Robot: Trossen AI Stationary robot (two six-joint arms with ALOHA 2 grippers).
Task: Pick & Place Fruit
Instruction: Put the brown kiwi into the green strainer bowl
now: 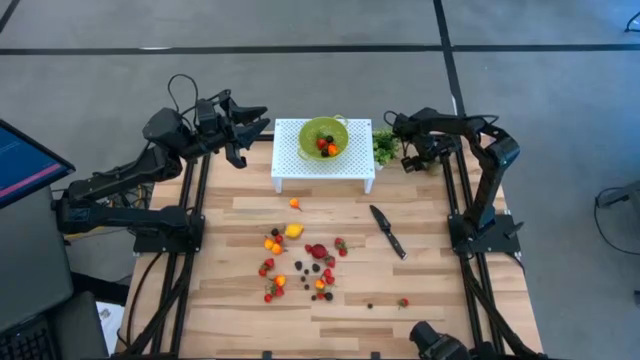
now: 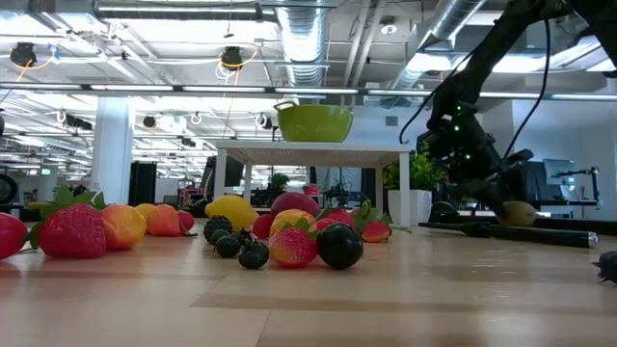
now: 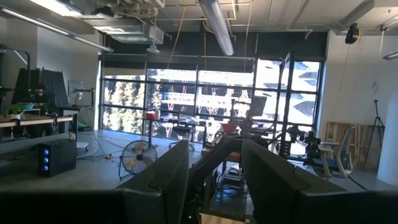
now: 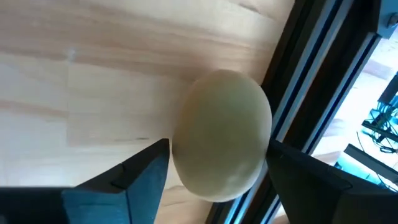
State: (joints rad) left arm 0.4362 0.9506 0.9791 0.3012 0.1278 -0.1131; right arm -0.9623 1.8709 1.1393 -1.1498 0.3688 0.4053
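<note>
**What cannot be made out**

The right gripper (image 4: 217, 163) hides the lower edge of the pale round fruit (image 4: 222, 134). Whether its fingers touch that fruit is unclear. The black knife (image 2: 511, 231) blurs at table level.

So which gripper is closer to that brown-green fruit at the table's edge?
Right. The right gripper has its fingers on either side of the brown-green fruit. The left gripper hangs past the white stand, on its opposite side.
</note>
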